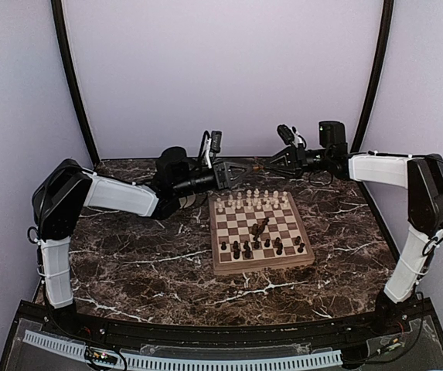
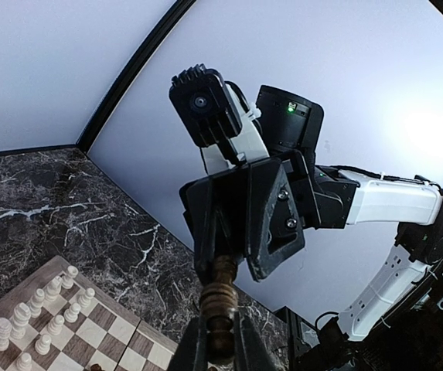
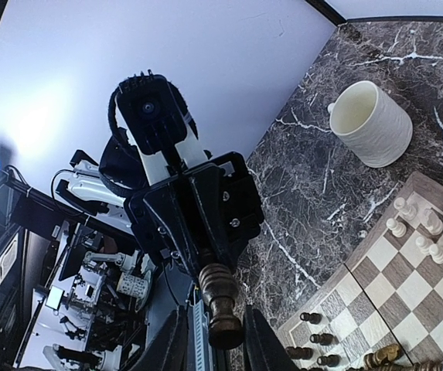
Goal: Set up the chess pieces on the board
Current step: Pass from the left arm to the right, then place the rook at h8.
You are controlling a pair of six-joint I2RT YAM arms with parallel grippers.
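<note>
**Above the board's far edge, two grippers are meeting on one dark chessman**

At 12 o'clock from the board (image 1: pixel 261 265), in the air over the marble tabletop (image 1: pixel 128 263), both arms are holding their grippers tip to tip. The left gripper (image 2: pixel 221 348) is reaching in from 9 o'clock and is clenching one end of a dark chessman (image 2: pixel 221 297), a turned brown piece pinched tight between its fingers. The right gripper (image 3: pixel 223 344) is reaching in from 3 o'clock, and its fingers are sitting close on either side of the same piece's other end; whether they are pressing on it or standing just clear cannot be told. The chessman is bridging the two grippers, well above the squares.

On the board, cream pieces (image 1: pixel 252 201) are standing in rows along the 12 o'clock side and dark pieces (image 1: pixel 260 247) are standing along the 6 o'clock side. Two more dark pieces are lying near the middle. In the right wrist view a cream mug (image 3: pixel 372 124) is standing upright on the marble at 10 o'clock from the board, near the board's corner but apart from it.
</note>
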